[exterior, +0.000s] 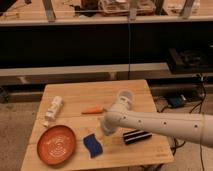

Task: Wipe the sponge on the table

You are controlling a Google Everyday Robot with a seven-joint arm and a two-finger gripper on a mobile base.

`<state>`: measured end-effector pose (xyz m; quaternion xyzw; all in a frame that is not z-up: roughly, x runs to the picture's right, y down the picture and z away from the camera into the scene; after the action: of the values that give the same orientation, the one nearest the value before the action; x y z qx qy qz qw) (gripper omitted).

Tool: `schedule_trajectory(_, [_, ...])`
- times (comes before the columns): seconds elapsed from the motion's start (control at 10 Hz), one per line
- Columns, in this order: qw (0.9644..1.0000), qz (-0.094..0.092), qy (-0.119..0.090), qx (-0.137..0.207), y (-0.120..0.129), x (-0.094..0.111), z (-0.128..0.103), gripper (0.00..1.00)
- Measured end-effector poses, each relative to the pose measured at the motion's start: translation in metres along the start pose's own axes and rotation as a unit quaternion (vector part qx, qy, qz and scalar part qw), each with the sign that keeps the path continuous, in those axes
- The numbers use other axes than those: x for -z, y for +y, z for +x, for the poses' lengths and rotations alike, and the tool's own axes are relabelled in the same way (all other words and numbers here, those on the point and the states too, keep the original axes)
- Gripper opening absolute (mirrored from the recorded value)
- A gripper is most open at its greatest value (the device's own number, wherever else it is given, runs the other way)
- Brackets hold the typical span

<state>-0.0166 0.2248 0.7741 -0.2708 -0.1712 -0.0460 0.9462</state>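
on the bench (80,95), near the front edge: blue sponge (92,145), lying flat, just right of the orange plate (56,145). over the middle, close behind and right of the sponge: pincer (106,128), released, grasping nothing. right of the sponge, black block (136,136). mid-bench, carrot (92,110). toward the back right corner, white cup (125,96). by the left edge, white object (53,110).

No legible text, label, brand or number anywhere. None on the table (75,97) or the sponge (92,145). None on the gripper (106,129), which hangs just at the sponge's 1 o'clock.
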Motion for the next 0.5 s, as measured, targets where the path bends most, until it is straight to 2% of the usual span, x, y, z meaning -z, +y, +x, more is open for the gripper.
schedule_trajectory(0.5, [0.9999, 0.000, -0.009, -0.005, 0.0004, -0.0089, 0.0007, 0.80])
